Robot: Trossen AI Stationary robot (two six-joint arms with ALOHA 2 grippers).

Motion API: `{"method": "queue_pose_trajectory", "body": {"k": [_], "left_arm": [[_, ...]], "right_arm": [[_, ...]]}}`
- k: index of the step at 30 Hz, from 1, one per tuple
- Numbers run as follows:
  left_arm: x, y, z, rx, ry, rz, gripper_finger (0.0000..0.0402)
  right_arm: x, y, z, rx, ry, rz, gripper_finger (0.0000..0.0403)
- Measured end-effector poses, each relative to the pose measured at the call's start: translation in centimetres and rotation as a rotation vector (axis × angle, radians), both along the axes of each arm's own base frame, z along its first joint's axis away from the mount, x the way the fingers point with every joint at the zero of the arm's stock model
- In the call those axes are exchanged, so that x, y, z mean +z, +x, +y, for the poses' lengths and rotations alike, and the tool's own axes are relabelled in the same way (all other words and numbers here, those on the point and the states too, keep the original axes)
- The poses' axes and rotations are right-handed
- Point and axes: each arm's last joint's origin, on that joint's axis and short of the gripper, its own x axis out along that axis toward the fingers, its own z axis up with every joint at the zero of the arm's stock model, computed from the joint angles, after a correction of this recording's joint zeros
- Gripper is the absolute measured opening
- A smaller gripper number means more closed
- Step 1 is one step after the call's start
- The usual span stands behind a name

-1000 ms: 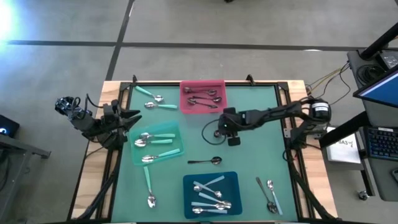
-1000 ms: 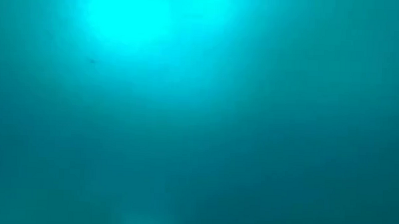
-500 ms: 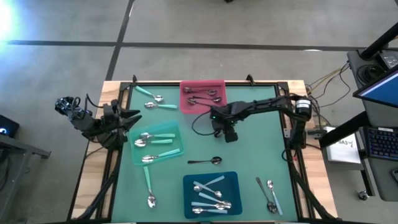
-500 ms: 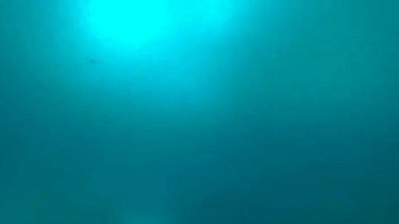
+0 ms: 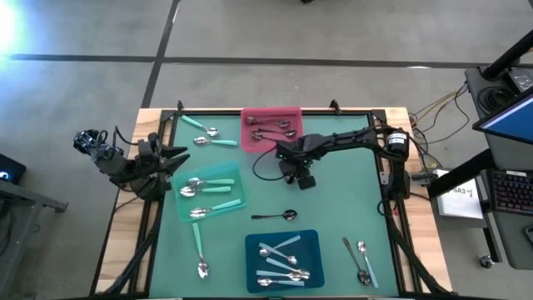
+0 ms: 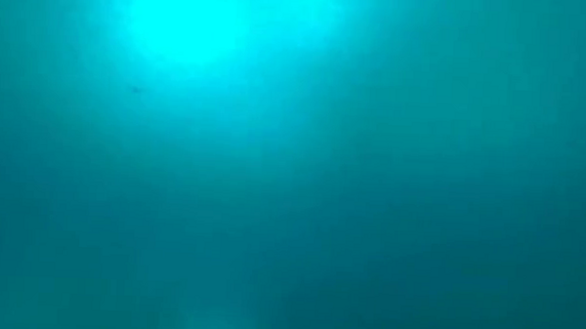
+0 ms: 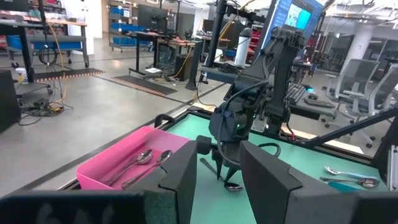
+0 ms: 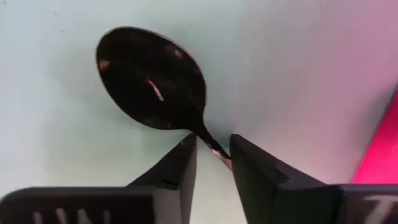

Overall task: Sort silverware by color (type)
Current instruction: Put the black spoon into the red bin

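A dark spoon lies on the green mat just in front of the pink tray (image 5: 271, 129); its bowl (image 8: 152, 78) shows in the right wrist view. My right gripper (image 5: 291, 173) points down over it, open, with one finger on each side of the spoon's neck. The pink tray holds dark spoons, the green tray (image 5: 211, 193) holds mint-handled ones, and the blue tray (image 5: 283, 258) holds pale blue ones. My left gripper (image 5: 179, 158) waits open at the table's left edge with nothing in it. My right gripper comes at the dark spoon from above, and its fingers straddle the thin neck (image 8: 208, 140) just behind the bowl. The neck runs up against one fingertip (image 8: 239, 155). I cannot tell whether the fingertip touches it. The spoon lies flat on the mat.
Loose spoons lie on the mat: two mint ones (image 5: 204, 133) at the far left, one mint one (image 5: 200, 246) at the near left, a dark one (image 5: 276, 216) mid-table and two (image 5: 360, 258) at the near right. The low view shows only a teal blur.
My right gripper has moved toward the table's left edge, closer to the pink tray. It has tipped further downward over the dark spoon.
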Motion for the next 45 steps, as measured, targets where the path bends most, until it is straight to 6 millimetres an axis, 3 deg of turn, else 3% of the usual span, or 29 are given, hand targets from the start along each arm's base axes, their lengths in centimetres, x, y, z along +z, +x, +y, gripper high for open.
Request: {"method": "queue_pose_trajectory", "body": {"k": [10,17,23,31,39,45], "left_arm": [[-0.2,0.0,0.0,0.000,0.010,0.017,0.0107],[-0.2,0.0,0.0,0.000,0.003,0.014,0.0107],[-0.2,0.0,0.0,0.001,-0.021,0.003,0.0107],[-0.1,0.0,0.0,0.002,-0.043,-0.008,0.0107],[-0.2,0.0,0.0,0.002,-0.042,-0.007,0.0107],[-0.2,0.0,0.0,0.002,-0.042,-0.007,0.0107]], "right_arm": [[0.0,-0.3,0.1,-0.058,0.047,0.023,0.0018],[0.3,-0.1,0.1,-0.153,0.066,0.005,0.0010],[1.9,0.9,-0.1,-0.095,0.057,-0.061,0.0009],[5.9,3.5,-0.9,-0.090,0.012,-0.247,0.0009],[10.0,5.5,-3.6,-0.169,-0.229,-0.445,0.0009],[9.9,5.3,-7.2,-0.294,-0.347,-0.468,0.0009]]}}
